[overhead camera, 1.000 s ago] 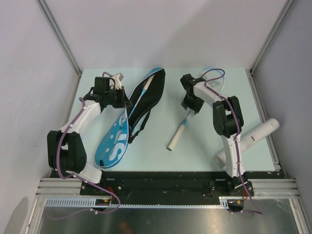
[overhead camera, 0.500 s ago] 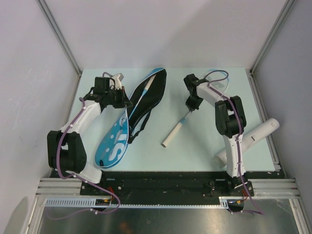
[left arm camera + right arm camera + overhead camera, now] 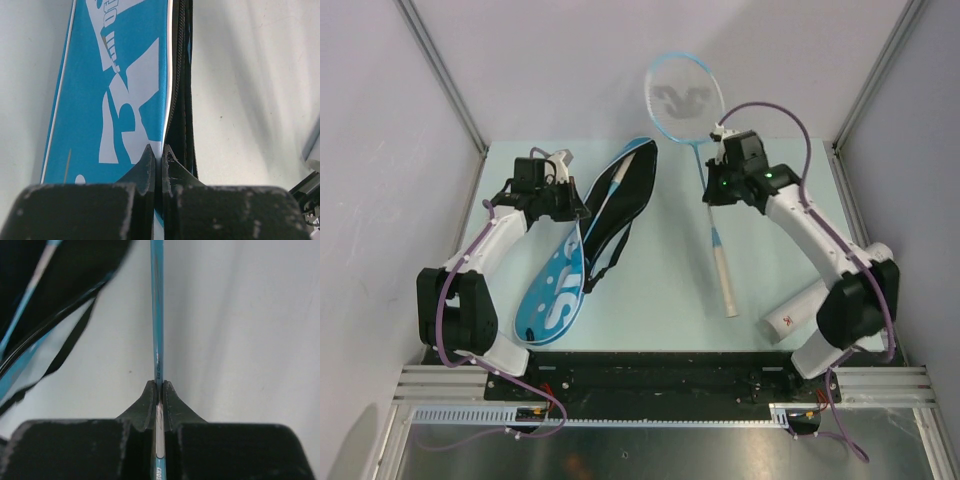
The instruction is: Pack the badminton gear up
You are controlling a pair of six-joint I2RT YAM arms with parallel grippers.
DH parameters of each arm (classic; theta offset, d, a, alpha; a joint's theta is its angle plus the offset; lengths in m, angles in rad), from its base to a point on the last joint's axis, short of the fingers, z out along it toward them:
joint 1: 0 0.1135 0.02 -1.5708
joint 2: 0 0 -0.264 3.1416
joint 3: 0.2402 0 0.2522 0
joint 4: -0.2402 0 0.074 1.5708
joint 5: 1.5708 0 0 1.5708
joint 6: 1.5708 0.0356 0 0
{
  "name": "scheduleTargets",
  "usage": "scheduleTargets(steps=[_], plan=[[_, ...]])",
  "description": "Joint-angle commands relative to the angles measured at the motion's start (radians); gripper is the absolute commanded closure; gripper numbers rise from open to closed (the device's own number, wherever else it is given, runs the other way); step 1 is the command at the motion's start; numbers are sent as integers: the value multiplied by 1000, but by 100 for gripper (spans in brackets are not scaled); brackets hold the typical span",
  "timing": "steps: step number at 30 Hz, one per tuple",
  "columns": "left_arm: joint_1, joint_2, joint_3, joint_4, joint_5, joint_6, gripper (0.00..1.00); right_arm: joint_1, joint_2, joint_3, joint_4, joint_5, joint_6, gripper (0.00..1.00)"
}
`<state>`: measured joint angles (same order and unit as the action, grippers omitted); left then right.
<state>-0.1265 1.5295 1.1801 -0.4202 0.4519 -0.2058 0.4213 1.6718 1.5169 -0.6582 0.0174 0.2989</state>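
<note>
The loose racket [image 3: 722, 275] has swung round since half a second ago. Then it lay slanted on the worktop [image 3: 660, 290] with its white handle toward the left-near side and its head partly in view beyond the right arm. Now the handle points at the near edge, and the light-blue head [image 3: 683, 98] stands clear in front of the back wall [image 3: 570, 70]. Whether the handle's end touches the worktop cannot be told. The right claw [image 3: 714, 192] is pinched narrow on the thin blue shaft [image 3: 156, 315], just above the handle, and the wrist view shows both fingers [image 3: 148, 400] pressed against it. The right arm [image 3: 820, 240] has reached out to the right, so its elbow now covers part of the white tube [image 3: 795, 312], and the tube's near end and a bit of its far end show at the worktop's right-near corner. The blue cover [image 3: 555, 285] lies where it did on the left half, its black inside open toward the back with the second racket [image 3: 620, 182] lying in it. The left claw [image 3: 578, 207] has not shifted and stays closed tight on the cover's zipped edge [image 3: 170, 100], beside the white lettering. In the right wrist view the cover's black lining [image 3: 60, 280] sits to the upper left, well apart from the gripped shaft.
</note>
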Motion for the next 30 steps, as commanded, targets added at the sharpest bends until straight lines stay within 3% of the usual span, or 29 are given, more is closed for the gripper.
scheduleTargets(steps=[1, 6, 8, 11, 17, 20, 26, 30], plan=[[8, -51, 15, 75, -15, 31, 100, -4, -66, 83, -90, -248, -447, 100], [8, -51, 7, 75, -42, 55, 99, 72, 43, 302, -391, -69, -654, 100], [7, -51, 4, 75, -41, 62, 99, 79, 45, 273, -455, -18, -708, 100], [7, -52, 0, 75, -62, 71, 99, 79, -18, 126, -440, 91, -791, 100], [-1, -37, 4, 77, -87, 69, 100, 125, -214, -165, -336, 96, -966, 100], [-16, -37, 9, 75, -87, 80, 100, 175, -297, -236, -319, 105, -1044, 100], [-67, -71, -2, 77, -90, 149, 100, 223, -299, -245, -314, 142, -1096, 100], [-157, -127, -20, 77, -180, 249, 100, 235, -256, -244, -319, 156, -1133, 100]])
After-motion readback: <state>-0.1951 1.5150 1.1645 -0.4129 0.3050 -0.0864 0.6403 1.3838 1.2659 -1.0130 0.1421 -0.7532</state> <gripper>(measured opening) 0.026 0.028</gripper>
